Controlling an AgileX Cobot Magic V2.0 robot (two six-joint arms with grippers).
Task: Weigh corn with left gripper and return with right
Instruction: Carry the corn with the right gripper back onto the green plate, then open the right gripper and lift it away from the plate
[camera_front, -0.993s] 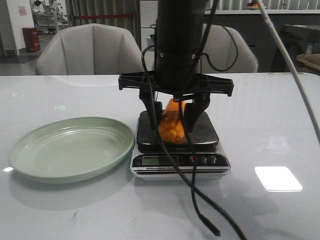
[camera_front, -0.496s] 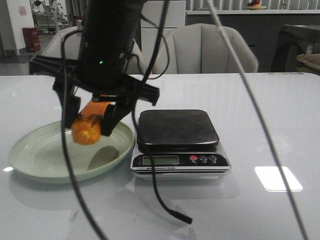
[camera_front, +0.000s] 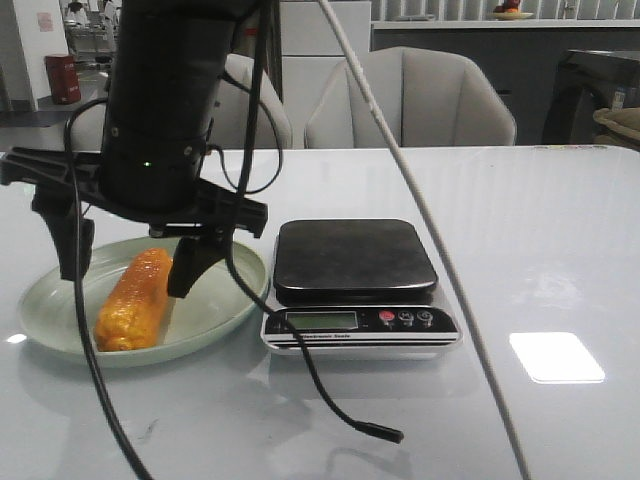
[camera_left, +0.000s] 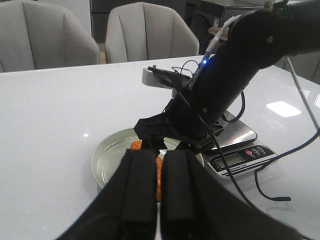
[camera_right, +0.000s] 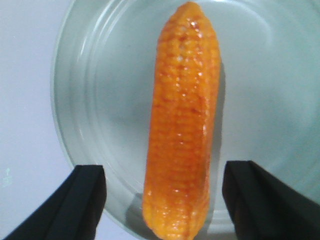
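You have the corn lying free on the plate, axis twelve-to-six between the right gripper's wide-spread fingers; left gripper fingers closed, empty.

A glossy white table is carrying a pale green plate toward its left side and a digital kitchen scale just beside it, near the middle. A loose black cable end is hanging from the robot's right arm over the tabletop near the front edge.
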